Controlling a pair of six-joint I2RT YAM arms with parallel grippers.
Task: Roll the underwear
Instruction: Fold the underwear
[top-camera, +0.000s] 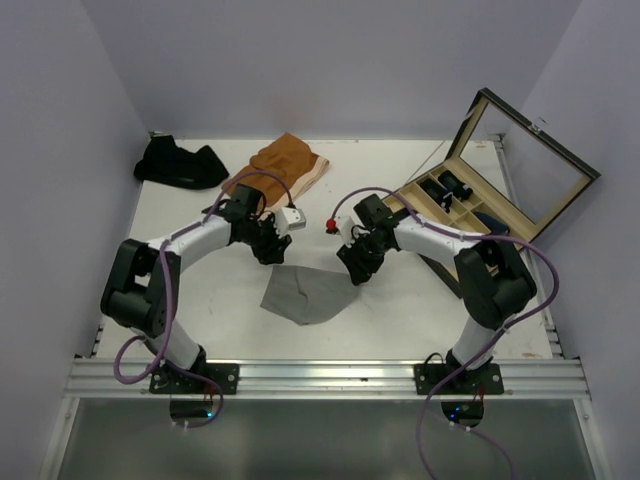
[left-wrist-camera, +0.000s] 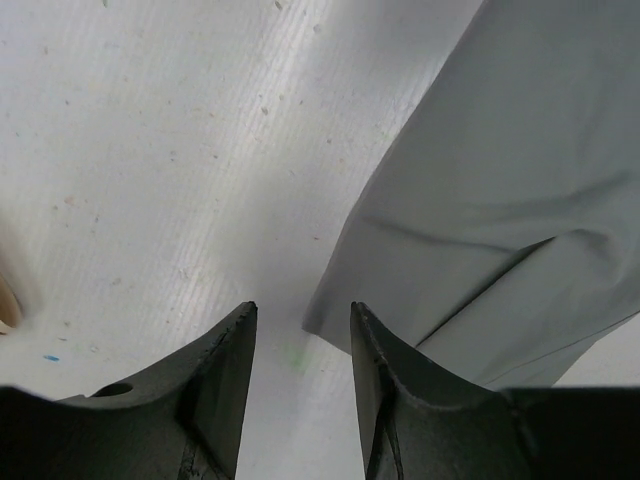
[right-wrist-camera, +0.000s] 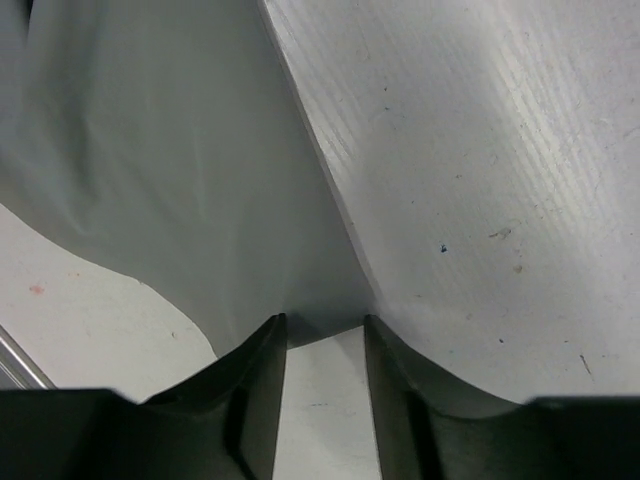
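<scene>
Hovering low with left gripper (left-wrist-camera: 300, 312) spread, corner of grey briefs (left-wrist-camera: 500, 200) showing between the jaws, in the gap. Matching that on the other side with right gripper (right-wrist-camera: 323, 322), also spread, cloth corner lying right at the mouth of the gap and, as far as can be told, not pinched. From above: grey briefs flat at mid-tabletop, reaching between the 2 grippers, 1 at each far corner. Further back, orange briefs (top-camera: 285, 160) and black briefs (top-camera: 180, 162) lying apart from both arms; open box (top-camera: 480, 190) off to the right.

Could miss on the left if closed too high: corner between the jaws, but only air or a sliver of hem caught. Could pin cloth against the tabletop on the right, gripper being so low. Would skew the fold and spoil the roll if only 1 corner lifted.
</scene>
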